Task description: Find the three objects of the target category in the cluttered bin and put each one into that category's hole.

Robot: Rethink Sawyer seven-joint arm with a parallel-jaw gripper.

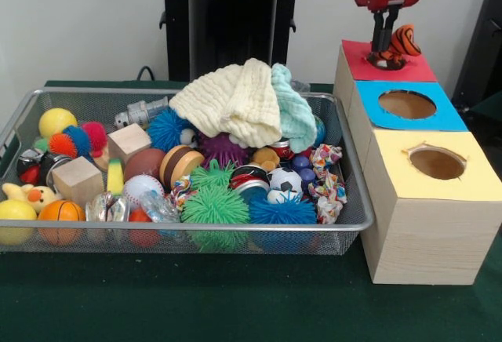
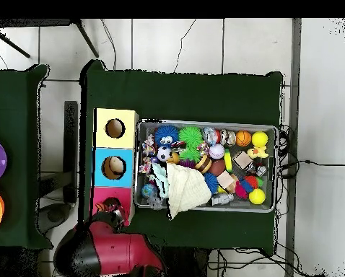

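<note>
At the upper right of the front view, the red and black gripper (image 1: pixel 386 52) has its jaws clamped on a small orange plush toy with black stripes (image 1: pixel 403 40), right over the red-topped wooden box (image 1: pixel 417 68). That toy looks light and soft, so hold it across the middle. Overhead, the hole in the blue-topped box (image 2: pixel 99 167) seems empty; the front view shows that, and the wire mesh bin (image 1: pixel 357 201) too
</note>
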